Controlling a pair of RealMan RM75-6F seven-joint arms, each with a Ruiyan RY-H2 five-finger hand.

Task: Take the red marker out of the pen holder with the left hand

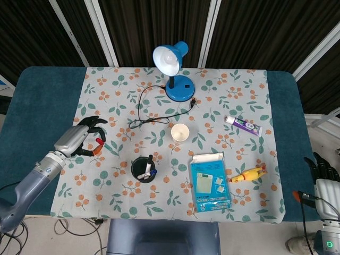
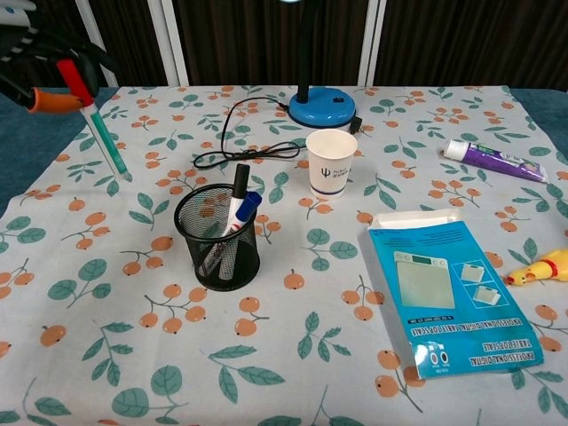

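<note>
My left hand (image 1: pixel 77 139) holds the red marker (image 1: pixel 101 143) to the left of the black mesh pen holder (image 1: pixel 143 169), fully clear of it. In the chest view the left hand (image 2: pixel 49 62) sits at the top left and grips the red-capped end. The red marker (image 2: pixel 98 129) slants down to the right, its green end close above the tablecloth. The pen holder (image 2: pixel 217 253) stands upright with a black and a blue marker (image 2: pixel 240 202) still in it. My right hand (image 1: pixel 321 167) hangs off the table's right edge, fingers apart, holding nothing.
A paper cup (image 2: pixel 331 162) stands right of the holder, with a blue desk lamp (image 1: pixel 172 66) and its black cord (image 1: pixel 151 109) behind. A blue package (image 2: pixel 448 297), a toothpaste tube (image 2: pixel 493 160) and a yellow rubber toy (image 2: pixel 537 268) lie to the right.
</note>
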